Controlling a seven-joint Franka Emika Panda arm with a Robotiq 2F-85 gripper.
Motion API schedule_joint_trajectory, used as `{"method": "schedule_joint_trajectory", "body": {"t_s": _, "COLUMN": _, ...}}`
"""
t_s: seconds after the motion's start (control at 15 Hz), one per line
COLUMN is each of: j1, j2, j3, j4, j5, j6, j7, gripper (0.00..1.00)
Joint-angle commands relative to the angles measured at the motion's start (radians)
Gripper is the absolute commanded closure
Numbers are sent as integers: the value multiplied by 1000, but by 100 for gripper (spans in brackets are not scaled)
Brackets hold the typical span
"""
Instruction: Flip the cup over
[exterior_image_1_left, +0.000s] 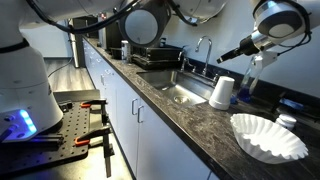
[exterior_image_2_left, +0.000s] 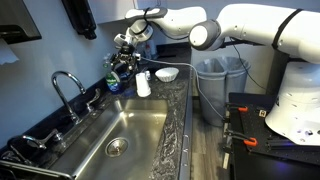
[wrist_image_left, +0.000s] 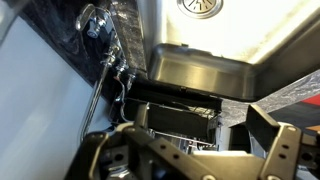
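Note:
The white tapered cup (exterior_image_1_left: 222, 92) stands on the dark stone counter beside the sink, wide end down as far as I can tell. It also shows in an exterior view (exterior_image_2_left: 143, 84). My gripper (exterior_image_1_left: 232, 55) hangs in the air above and behind the cup, apart from it, and shows near the back wall in an exterior view (exterior_image_2_left: 126, 45). In the wrist view the gripper (wrist_image_left: 190, 128) is open with nothing between its fingers. It looks across the sink basin and faucet. The cup is not clearly visible there.
A wide white fluted coffee-filter bowl (exterior_image_1_left: 268, 136) lies on the counter near the cup (exterior_image_2_left: 166, 74). The steel sink (exterior_image_2_left: 120, 135) and its faucet (exterior_image_2_left: 68, 82) are beside them. A dish rack (exterior_image_1_left: 158, 56) stands beyond the sink. A bin (exterior_image_2_left: 218, 80) stands off the counter's end.

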Motion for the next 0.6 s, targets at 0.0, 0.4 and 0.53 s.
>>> {"method": "schedule_joint_trajectory", "body": {"t_s": 0.0, "j1": 26, "j2": -29, "j3": 9, "j4": 0, "j5": -74, "j6": 52, "j7": -33, "gripper": 0}}
{"method": "schedule_joint_trajectory", "body": {"t_s": 0.4, "j1": 56, "j2": -58, "j3": 18, "j4": 0, "j5": -169, "j6": 181, "j7": -54, "gripper": 0}}
{"method": "schedule_joint_trajectory", "body": {"t_s": 0.53, "j1": 62, "j2": -63, "j3": 22, "j4": 0, "j5": -187, "j6": 204, "j7": -41, "gripper": 0}}
